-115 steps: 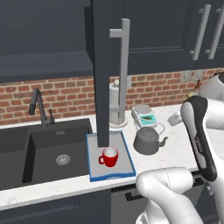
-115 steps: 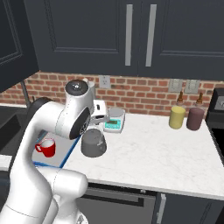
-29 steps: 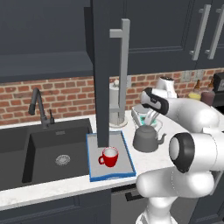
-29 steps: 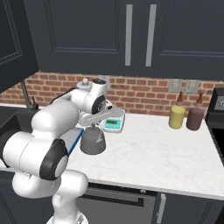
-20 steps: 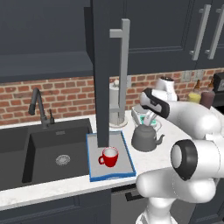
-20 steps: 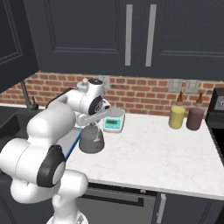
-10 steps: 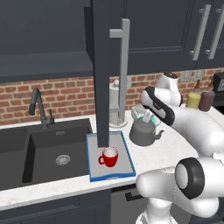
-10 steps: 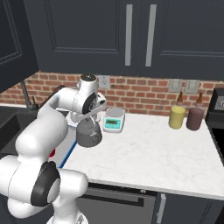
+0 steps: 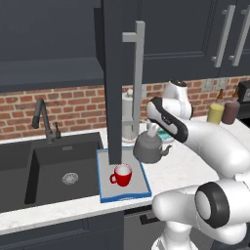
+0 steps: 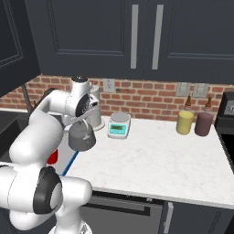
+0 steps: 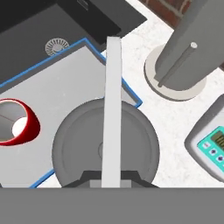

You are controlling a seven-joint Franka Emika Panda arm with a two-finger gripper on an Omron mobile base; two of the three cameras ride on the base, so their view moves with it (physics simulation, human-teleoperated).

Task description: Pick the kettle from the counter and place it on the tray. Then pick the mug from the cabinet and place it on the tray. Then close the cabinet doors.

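The dark grey kettle (image 9: 149, 149) hangs in the air above the right edge of the blue-rimmed tray (image 9: 108, 186), and my gripper (image 9: 154, 130) is shut on its arched handle. From the right, the kettle (image 10: 82, 137) hangs under the gripper (image 10: 85, 117), just clear of the counter (image 10: 151, 160). Looking down, the kettle's lid (image 11: 131, 144) and handle (image 11: 112, 100) straddle the tray's right edge. The red mug (image 9: 122, 175) stands on the tray, and lies left of the kettle in the hand view (image 11: 17, 122). One cabinet door (image 9: 119, 73) stands open, with its silver handle (image 9: 138, 73) over the tray.
The paper-towel roll (image 11: 183, 57) and the teal-topped scale (image 10: 119, 125) stand behind the kettle. A black sink (image 9: 49, 171) with a faucet (image 9: 44, 117) lies left of the tray. A yellow (image 10: 185, 122) and a dark bottle (image 10: 203, 124) stand at the far right by the brick wall.
The kettle has risen off the counter in my gripper and been carried left, from beside the tray to above its right edge. The mug and tray have not moved.
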